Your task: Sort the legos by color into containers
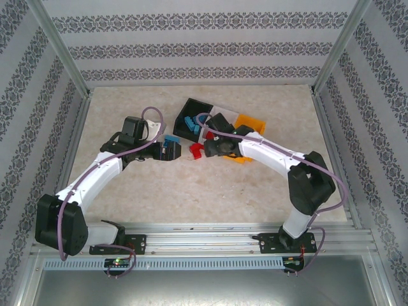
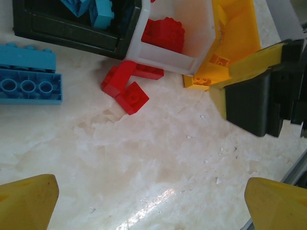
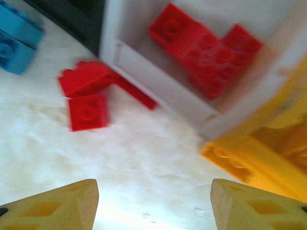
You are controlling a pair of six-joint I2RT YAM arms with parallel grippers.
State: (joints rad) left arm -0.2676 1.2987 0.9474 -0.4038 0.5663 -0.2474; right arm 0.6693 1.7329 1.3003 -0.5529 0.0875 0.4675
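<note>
Three containers stand in a row: a black bin (image 2: pixel 72 28) holding blue legos (image 2: pixel 98 12), a white bin (image 3: pixel 158 81) with red legos (image 3: pixel 206 52) inside, and an orange bin (image 2: pixel 237 33). Loose red legos (image 3: pixel 88 93) lie on the table in front of the white bin. Left of them rest two blue legos (image 2: pixel 29 72). An orange lego (image 3: pixel 230 160) sits against the orange bin's front. My right gripper (image 3: pixel 156 206) hovers open over the table just before the white bin, nothing between its fingers. Open as well, my left gripper (image 2: pixel 153 206) is over bare table, left of the red legos.
The right arm's dark wrist body (image 2: pixel 254 105) crowds the space beside the orange bin. Patterned walls (image 1: pixel 38 95) and a metal frame enclose the marble-look table (image 1: pixel 191 191), which has open room in its near half and on the far left.
</note>
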